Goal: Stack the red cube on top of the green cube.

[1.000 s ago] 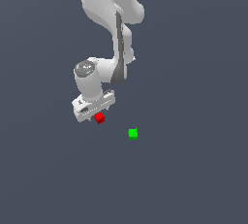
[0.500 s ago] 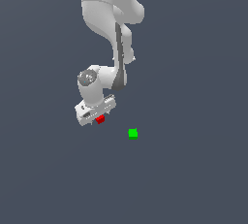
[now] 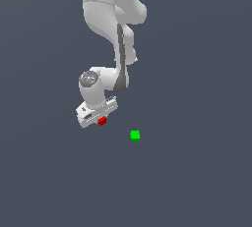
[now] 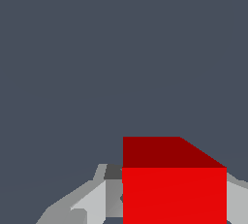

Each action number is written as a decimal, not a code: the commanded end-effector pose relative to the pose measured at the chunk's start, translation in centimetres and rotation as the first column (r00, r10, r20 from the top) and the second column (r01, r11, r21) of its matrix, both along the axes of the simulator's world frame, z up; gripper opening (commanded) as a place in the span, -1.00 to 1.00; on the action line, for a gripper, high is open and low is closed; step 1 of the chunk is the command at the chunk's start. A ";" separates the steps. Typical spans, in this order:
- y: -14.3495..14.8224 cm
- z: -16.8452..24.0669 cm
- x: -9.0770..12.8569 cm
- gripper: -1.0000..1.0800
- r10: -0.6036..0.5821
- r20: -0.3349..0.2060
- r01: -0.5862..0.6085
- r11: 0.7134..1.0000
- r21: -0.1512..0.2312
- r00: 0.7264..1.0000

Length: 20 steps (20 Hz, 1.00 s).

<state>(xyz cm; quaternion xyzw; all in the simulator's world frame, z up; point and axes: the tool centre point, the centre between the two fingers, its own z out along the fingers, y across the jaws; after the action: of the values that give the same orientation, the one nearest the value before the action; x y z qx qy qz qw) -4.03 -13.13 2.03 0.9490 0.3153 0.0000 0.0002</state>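
Note:
The red cube (image 3: 102, 121) rests on the dark floor and peeks out from under my white gripper (image 3: 98, 116), which has come down over it. In the wrist view the red cube (image 4: 174, 194) fills the space between my grey fingers (image 4: 97, 199). They lie flush against its two sides, so the gripper (image 4: 174, 172) is shut on it. The green cube (image 3: 135, 134) sits alone on the floor, a short way toward the exterior view's right of the red one and slightly nearer the camera. It does not appear in the wrist view.
The white arm (image 3: 106, 10) rises above the gripper toward the top of the exterior view. A plain dark grey floor (image 3: 197, 182) surrounds both cubes.
The gripper has come down onto the red cube and now covers more of it. Neither cube has shifted.

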 end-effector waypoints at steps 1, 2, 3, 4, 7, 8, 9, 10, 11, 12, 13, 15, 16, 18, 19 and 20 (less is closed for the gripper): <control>0.0 0.0 0.0 -1.00 0.000 0.000 0.000 1.000 0.000 1.000; 0.0 0.0 0.0 -1.00 0.000 0.000 0.000 1.000 0.000 1.000; 0.0 0.0 0.0 -1.00 0.000 0.000 0.000 1.000 0.000 1.000; 0.0 0.1 0.0 -1.00 0.000 0.000 0.000 1.000 0.000 1.000; 0.0 0.7 0.0 -1.00 0.000 0.000 0.000 1.000 0.000 1.000; 0.0 1.1 0.0 -1.00 0.000 0.000 0.000 1.000 0.000 1.000; 0.0 1.5 -0.1 -1.00 0.000 0.000 0.000 1.000 0.000 1.000; 0.0 1.9 -0.1 -1.00 0.000 0.000 0.000 1.000 0.000 1.000; 0.0 2.4 -0.1 -1.00 0.000 0.000 0.000 1.000 0.000 1.000; 0.0 3.0 -0.1 -1.00 0.000 0.000 0.000 1.000 0.000 1.000; 0.0 3.7 -0.1 -1.00 0.000 0.000 0.000 1.000 0.000 1.000; 0.1 5.2 -0.1 -1.00 0.001 0.000 -0.001 1.000 0.000 1.000; 0.1 5.9 -0.1 -1.00 0.001 0.000 -0.001 1.000 0.000 1.000; 0.1 7.2 -0.1 -1.00 0.001 0.000 -0.001 1.000 0.000 1.000; 0.1 7.8 -0.1 -1.00 0.001 0.000 -0.001 1.000 0.000 1.000; 0.1 8.3 -0.1 -1.00 0.001 0.000 -0.001 1.000 0.000 1.000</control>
<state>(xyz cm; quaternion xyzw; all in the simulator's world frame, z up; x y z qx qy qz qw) -4.14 -13.07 9.41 0.9489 0.3156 0.0001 0.0003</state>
